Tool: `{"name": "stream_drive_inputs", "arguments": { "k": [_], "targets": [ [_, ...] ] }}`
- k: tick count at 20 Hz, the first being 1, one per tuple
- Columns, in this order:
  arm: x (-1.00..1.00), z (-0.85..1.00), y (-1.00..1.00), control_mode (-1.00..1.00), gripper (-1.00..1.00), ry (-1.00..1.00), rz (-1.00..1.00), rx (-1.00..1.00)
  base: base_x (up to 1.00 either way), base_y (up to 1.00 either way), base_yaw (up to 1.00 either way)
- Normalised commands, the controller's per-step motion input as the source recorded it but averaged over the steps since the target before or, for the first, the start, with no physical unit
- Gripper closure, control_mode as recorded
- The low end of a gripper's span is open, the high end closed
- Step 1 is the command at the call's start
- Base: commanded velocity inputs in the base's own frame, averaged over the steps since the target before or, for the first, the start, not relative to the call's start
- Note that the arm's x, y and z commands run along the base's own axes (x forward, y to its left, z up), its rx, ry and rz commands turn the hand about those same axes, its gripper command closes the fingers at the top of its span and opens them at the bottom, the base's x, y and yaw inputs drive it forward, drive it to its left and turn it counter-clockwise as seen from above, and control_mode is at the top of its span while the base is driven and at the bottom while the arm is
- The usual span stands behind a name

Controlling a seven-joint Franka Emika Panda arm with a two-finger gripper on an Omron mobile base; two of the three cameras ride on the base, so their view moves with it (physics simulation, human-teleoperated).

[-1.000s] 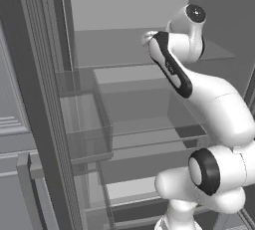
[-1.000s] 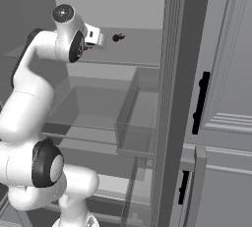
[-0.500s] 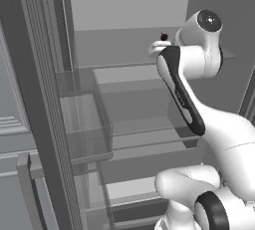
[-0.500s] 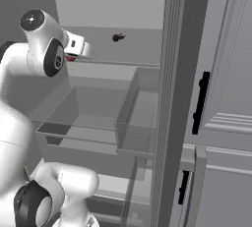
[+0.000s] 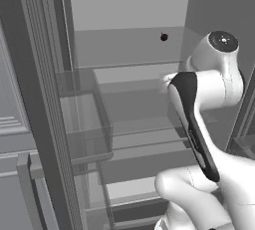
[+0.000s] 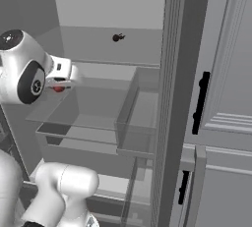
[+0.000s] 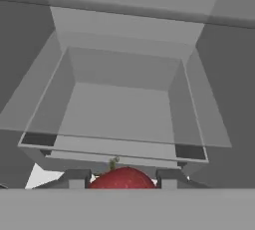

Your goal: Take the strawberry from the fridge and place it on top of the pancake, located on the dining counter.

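The strawberry (image 7: 122, 179), red with a small green stem, sits between my two dark fingertips (image 7: 77, 178) at the bottom of the hand view. My gripper (image 7: 122, 180) is shut on it. In the right base view the strawberry (image 6: 59, 88) shows as a red spot under the white hand, and the gripper (image 6: 61, 86) hovers above a glass shelf (image 6: 93, 108) inside the open fridge (image 6: 177, 73). In the left base view the fridge (image 5: 124, 5) stands open and my forearm covers the hand. The pancake and the dining counter are out of view.
A tiny dark ball (image 5: 164, 37) (image 6: 116, 38) rests on the upper shelf near the back wall. A clear door bin (image 5: 84, 119) (image 6: 140, 118) juts out beside the shelves. A clear drawer (image 7: 119, 109) lies below the hand. Grey panelled cabinets (image 6: 226, 123) flank the fridge.
The hand has drawn back from beside the dark ball, lower and toward the base, carrying the strawberry. The upper arm has swung closer to the cameras. The dark ball has stayed put.
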Motion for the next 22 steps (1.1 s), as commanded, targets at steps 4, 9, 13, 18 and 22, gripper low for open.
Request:
{"name": "stream_drive_inputs", "arguments": {
  "k": [4, 9, 13, 18, 22],
  "targets": [
    [-1.00, -0.94, -0.02, -1.00, 1.00, 0.02, 0.21, 0.00, 0.00, 0.00, 0.00],
    [-0.44, -0.62, -0.10, -1.00, 1.00, 0.07, -0.04, 0.00, 0.00, 0.00, 0.00],
    [-0.01, -0.55, -0.27, -1.00, 1.00, 0.18, -0.34, 0.00, 0.00, 0.00, 0.00],
    [0.00, -0.45, -0.21, -1.00, 1.00, 0.08, -0.23, 0.01, 0.00, 0.00, 0.00],
    [0.00, -0.05, 0.00, -1.00, 1.00, 0.03, 0.00, 0.00, 0.00, 0.00, 0.00]
  ]
}}
